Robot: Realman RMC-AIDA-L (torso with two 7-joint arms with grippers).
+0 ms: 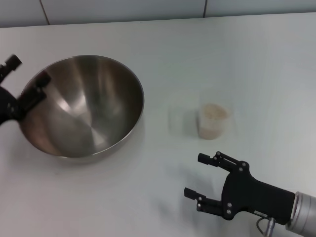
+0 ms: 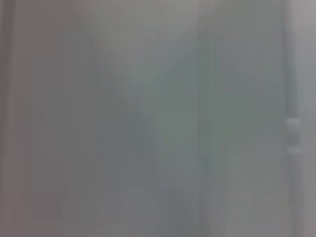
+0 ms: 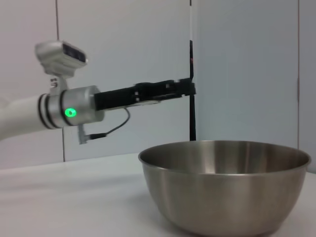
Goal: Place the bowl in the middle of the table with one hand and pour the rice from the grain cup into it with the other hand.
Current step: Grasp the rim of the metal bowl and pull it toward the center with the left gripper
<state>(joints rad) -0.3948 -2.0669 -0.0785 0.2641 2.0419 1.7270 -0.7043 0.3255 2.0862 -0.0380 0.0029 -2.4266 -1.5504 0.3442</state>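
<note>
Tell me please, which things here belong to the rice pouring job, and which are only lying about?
Job: large shiny stainless-steel bowl; small clear plastic grain cup; pale rice in it; white table; black left gripper at the bowl; black right gripper, open, near the cup.
Lying about: nothing; only grey wall panels behind.

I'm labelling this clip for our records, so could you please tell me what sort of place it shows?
Probably a robot lab or test bench, not a home kitchen: a plain white table, bare panelled walls, and only a steel bowl and a grain cup of rice.
</note>
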